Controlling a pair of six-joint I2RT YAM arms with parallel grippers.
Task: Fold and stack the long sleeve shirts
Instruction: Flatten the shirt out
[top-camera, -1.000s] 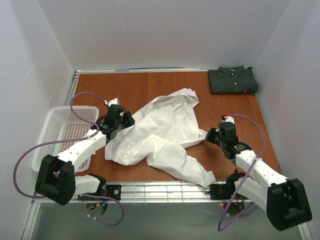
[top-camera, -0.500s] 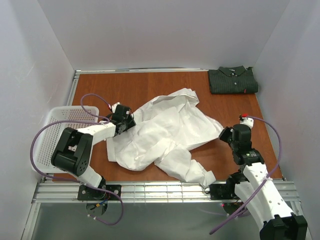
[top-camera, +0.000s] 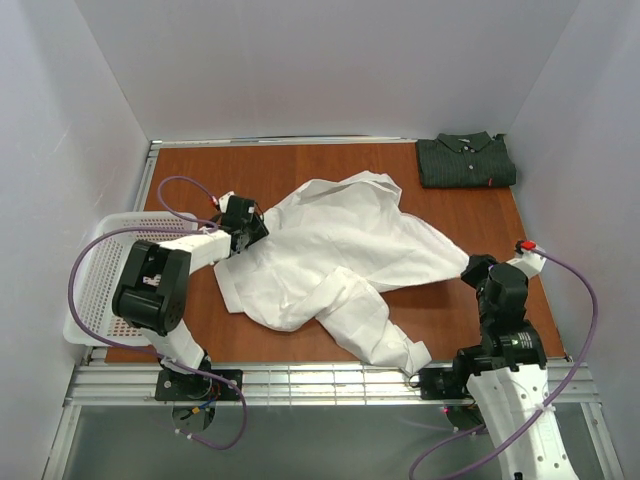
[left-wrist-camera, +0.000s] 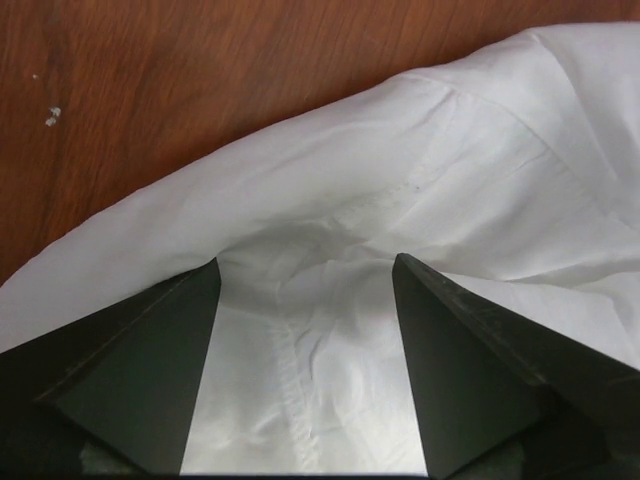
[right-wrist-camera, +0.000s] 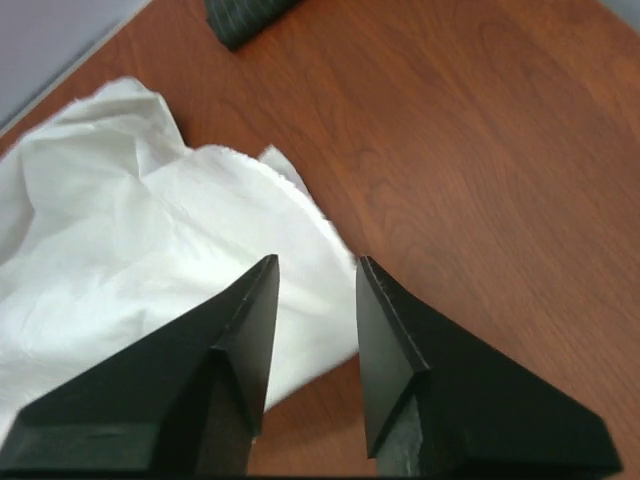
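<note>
**Quick headcount on the table (top-camera: 300, 170)**

We count two shirts: one white shirt (top-camera: 340, 255) mid-table and one dark striped shirt (top-camera: 466, 161) in the far right corner. One mesh basket (top-camera: 100, 275) sits at the left edge. Two arms: left arm (top-camera: 190, 246), right arm (top-camera: 510, 345).

left arm (top-camera: 190, 248): white links with black joints; base at the near left edge, black elbow joint raised, forearm reaching far and right, held low.
left gripper (left-wrist-camera: 305, 268): black, two wedge-shaped fingers; set at the left of the scene, pointing right and down; jaws stand wide apart.
right arm (top-camera: 520, 395): white links with black joints; base at the near right edge, folded back close over it, black wrist at the right.
right gripper (right-wrist-camera: 315, 265): black, two tapered fingers; pointing far-left and downward; jaws parted by a narrow gap.
</note>
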